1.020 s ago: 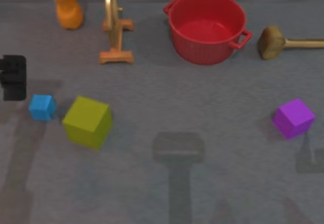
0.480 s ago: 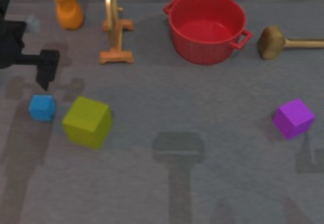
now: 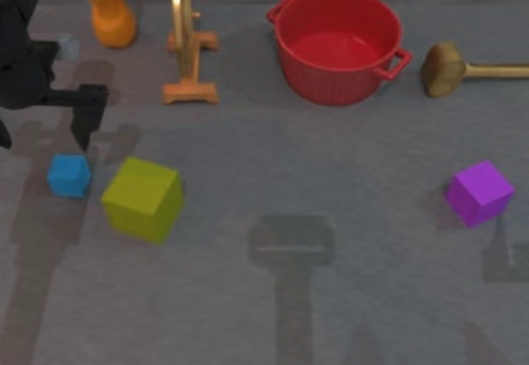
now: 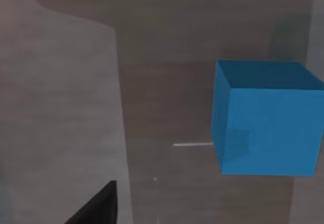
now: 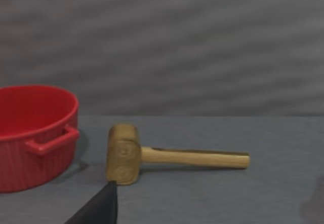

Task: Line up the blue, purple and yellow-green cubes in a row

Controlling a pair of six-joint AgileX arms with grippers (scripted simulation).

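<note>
The small blue cube (image 3: 69, 175) sits at the table's left, and the large yellow-green cube (image 3: 143, 198) stands just to its right, a narrow gap apart. Far off at the right lies the purple cube (image 3: 479, 192). My left gripper (image 3: 45, 127) hangs open just behind the blue cube, one dark finger (image 3: 86, 116) showing plainly above it. In the left wrist view the blue cube (image 4: 266, 124) is close, off to one side of a finger (image 4: 97, 209). My right arm is outside the top view; its wrist view shows one finger (image 5: 98, 209) with nothing held.
Along the back stand an orange bottle (image 3: 111, 10), a wooden ring stand (image 3: 189, 47), a red pot (image 3: 337, 45) and a wooden mallet (image 3: 463, 69). The right wrist view faces the mallet (image 5: 152, 155) and the pot (image 5: 35, 135).
My left arm has swung in from the left edge, and its gripper now hangs behind the blue cube. The cubes have not moved.
</note>
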